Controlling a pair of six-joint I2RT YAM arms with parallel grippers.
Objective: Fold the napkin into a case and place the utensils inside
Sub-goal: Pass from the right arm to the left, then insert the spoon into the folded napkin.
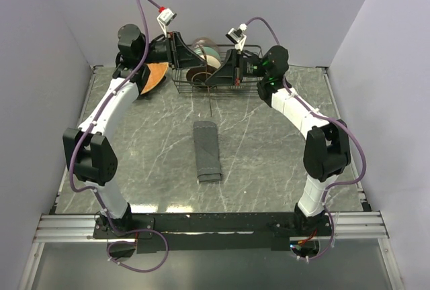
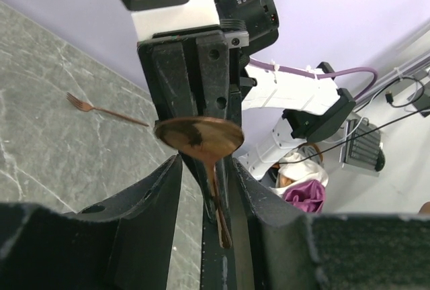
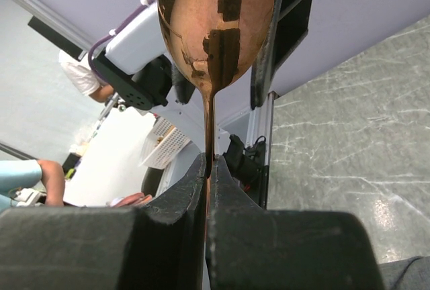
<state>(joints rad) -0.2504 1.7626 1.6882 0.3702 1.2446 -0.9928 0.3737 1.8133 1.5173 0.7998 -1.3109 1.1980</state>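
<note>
My right gripper (image 3: 209, 166) is shut on the thin handle of the copper spoon (image 3: 215, 28), whose bowl sticks out past the fingertips. The left gripper (image 2: 205, 169) faces it over the back of the table. Its jaws stand apart on either side of the spoon (image 2: 198, 135) handle, with a gap showing on the left side. A copper fork (image 2: 84, 104) lies flat on the marble table. The dark grey case (image 1: 207, 151) lies folded lengthwise mid-table, well in front of both grippers (image 1: 195, 55) (image 1: 213, 72).
A wire rack (image 1: 250, 87) holding dishes stands at the back, right under the two grippers. An orange woven mat (image 1: 156, 75) lies to its left. Purple cables loop above both wrists. Walls close in the table on the left, right and back.
</note>
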